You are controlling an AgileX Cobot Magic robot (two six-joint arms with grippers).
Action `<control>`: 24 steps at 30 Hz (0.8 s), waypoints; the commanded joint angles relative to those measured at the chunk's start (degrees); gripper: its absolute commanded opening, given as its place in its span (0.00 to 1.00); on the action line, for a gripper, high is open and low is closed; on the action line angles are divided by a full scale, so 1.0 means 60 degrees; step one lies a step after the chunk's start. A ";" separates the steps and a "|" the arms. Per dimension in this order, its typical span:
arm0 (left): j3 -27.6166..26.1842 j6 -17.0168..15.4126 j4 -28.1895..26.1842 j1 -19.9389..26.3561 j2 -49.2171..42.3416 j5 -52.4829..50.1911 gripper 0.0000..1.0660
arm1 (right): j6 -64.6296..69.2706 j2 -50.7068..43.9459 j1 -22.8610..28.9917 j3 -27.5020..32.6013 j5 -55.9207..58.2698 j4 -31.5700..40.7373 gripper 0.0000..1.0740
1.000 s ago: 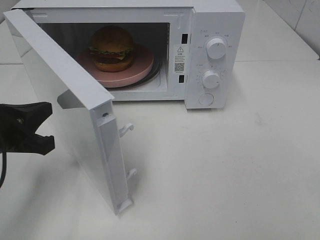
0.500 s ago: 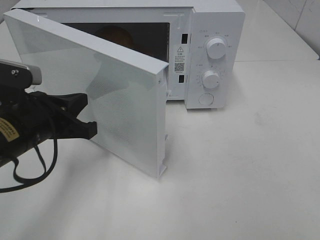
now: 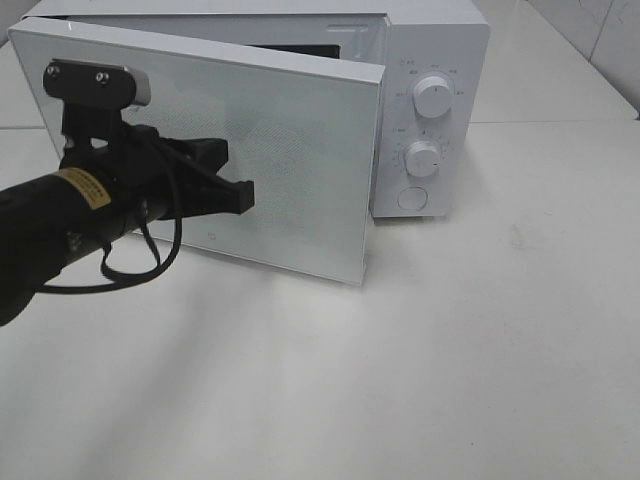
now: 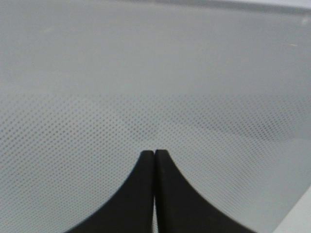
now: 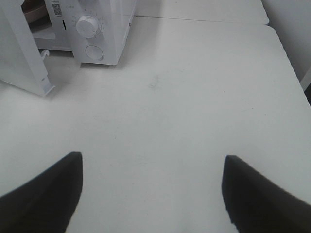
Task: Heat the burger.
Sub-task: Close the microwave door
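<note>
The white table [image 3: 480, 350] runs wide around the microwave [image 3: 440, 40]. Your left gripper [image 3: 240, 195], jaws clenched on nothing, has its tips right at the face of the door [image 3: 300, 150], which stands slightly ajar. The burger is hidden behind that panel, straight ahead of the jaws and presumably in the cavity, so a forward push should latch the door. Your right gripper [image 5: 150, 162] hangs spread and empty, well back from the timer knob [image 3: 422, 158].

1. Your left arm [image 3: 60, 215] is matte black and round-bodied, with a yellow label [image 3: 78, 188].
2. At its 12 o'clock you have a grey camera block [image 3: 97, 82] with two screws [image 3: 100, 74].
3. At 6 o'clock a black cable [image 3: 140, 280] loops.
4. Your left gripper [image 3: 240, 195] is black, with curved, tapering fingers [image 4: 170, 194].
5. Your right gripper [image 5: 153, 158] is black too.
</note>
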 commanded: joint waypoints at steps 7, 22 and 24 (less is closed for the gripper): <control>-0.1232 0.0602 -0.0592 -0.0143 0.0516 0.0602 0.00 | 0.0057 -0.0248 -0.0048 0.0019 -0.0143 0.0019 0.71; -0.3285 0.1041 -0.1270 -0.0430 0.1843 0.1117 0.00 | 0.0057 -0.0248 -0.0048 0.0019 -0.0143 0.0019 0.71; -0.3505 0.1041 -0.1270 -0.0430 0.1958 0.1155 0.00 | 0.0057 -0.0248 -0.0048 0.0019 -0.0143 0.0019 0.71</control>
